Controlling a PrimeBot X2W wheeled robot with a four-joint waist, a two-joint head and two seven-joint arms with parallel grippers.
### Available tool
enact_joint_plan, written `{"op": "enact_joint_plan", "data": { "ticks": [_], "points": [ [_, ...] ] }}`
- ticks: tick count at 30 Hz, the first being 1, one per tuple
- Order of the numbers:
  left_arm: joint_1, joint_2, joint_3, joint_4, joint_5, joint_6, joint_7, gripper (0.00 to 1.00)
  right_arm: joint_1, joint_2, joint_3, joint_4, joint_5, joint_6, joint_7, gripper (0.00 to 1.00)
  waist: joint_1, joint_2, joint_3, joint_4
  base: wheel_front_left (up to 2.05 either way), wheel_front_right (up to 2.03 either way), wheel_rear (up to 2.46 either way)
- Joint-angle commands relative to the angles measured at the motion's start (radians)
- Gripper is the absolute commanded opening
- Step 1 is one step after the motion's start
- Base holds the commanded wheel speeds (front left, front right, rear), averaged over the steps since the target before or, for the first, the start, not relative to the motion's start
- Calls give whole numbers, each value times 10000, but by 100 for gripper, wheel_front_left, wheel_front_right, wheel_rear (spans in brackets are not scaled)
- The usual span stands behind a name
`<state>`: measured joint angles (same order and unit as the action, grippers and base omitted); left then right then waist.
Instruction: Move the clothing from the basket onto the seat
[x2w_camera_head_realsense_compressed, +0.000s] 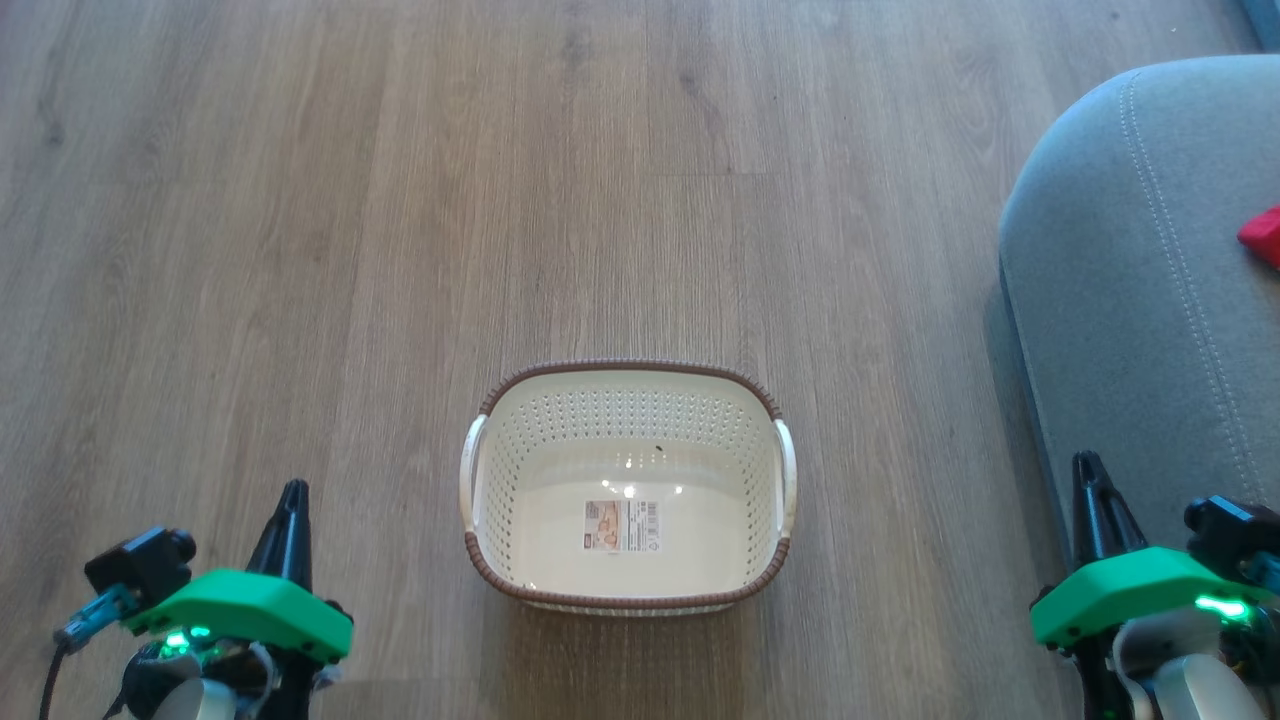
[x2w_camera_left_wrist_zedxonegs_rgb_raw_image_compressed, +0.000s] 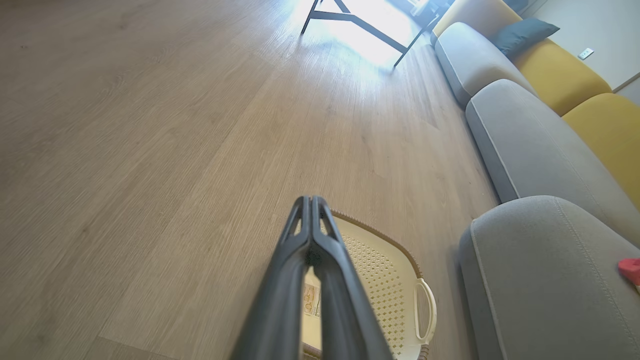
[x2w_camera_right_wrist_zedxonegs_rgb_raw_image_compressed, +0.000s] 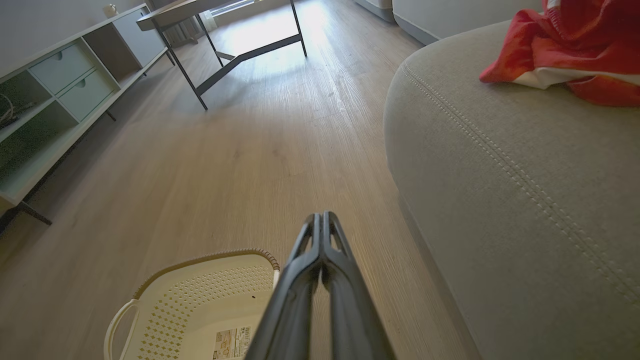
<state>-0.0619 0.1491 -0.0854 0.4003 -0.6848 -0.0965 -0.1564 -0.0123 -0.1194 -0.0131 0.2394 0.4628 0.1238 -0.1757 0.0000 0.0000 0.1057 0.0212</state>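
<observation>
Clothing: crumpled red, white trim, on seat; long axis unclear. My left hand, right hand pressed together.

Left of the jaws of our right gripper we see the basket, glossy cream perforated plastic with a brown woven-look rim and a paper label. Right of them, the seat is matt grey cloth, and the clothing is thin red fabric. The floor looks wood-grained.
</observation>
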Motion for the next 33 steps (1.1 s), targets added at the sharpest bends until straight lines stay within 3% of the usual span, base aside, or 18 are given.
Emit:
{"op": "enact_joint_plan", "data": {
  "ticks": [1, 33],
  "points": [
    [-372, 52, 254, -383, -300, -70, 60, 0, -326, -30, -59, -270, 397, 19, 67, 0, 0, 0, -22, -5, 0, 0, 0],
    [-402, -300, 846, -778, -3323, -162, 955, 0, -525, 99, -220, -170, 4275, 36, 895, 0, 0, 0, -361, -75, 0, 0, 0]
  ]
}}
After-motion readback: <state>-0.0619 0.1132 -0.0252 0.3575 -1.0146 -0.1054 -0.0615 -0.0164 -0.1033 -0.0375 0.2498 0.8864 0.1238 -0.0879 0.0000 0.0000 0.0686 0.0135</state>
